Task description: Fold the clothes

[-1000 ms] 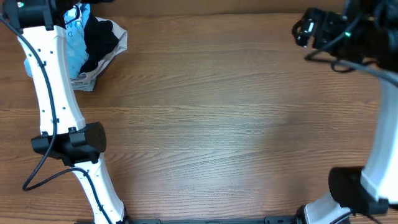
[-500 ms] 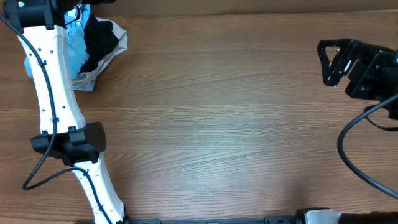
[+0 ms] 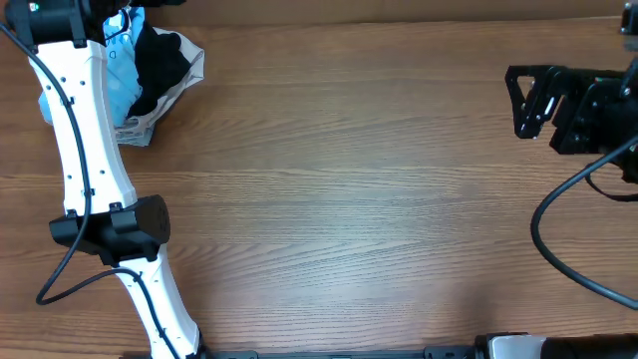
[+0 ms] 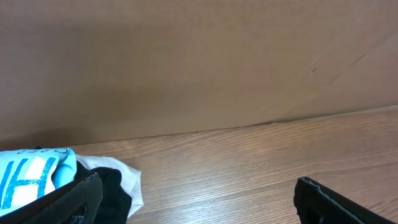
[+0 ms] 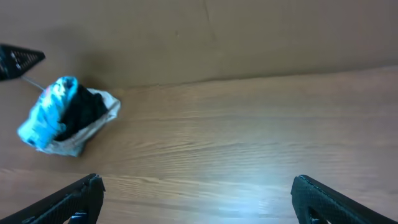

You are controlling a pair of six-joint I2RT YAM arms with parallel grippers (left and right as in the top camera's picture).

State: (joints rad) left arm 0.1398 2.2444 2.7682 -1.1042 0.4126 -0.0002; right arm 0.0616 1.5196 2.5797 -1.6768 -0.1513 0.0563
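1. Far-left corner of the table [image 3: 349,199]: the sky-blue T-shirt [image 3: 124,85] lies crumpled in a heap, not folded.
2. A black garment [image 3: 159,62] is bunched against it, and a beige cloth [image 3: 140,130] cups both from underneath like a pouch.
3. The left gripper [image 4: 198,182] is high above the table, fingers spread wide, holding nothing.
4. The right gripper [image 3: 520,101] is well apart at the table's right side, jaws released and empty.
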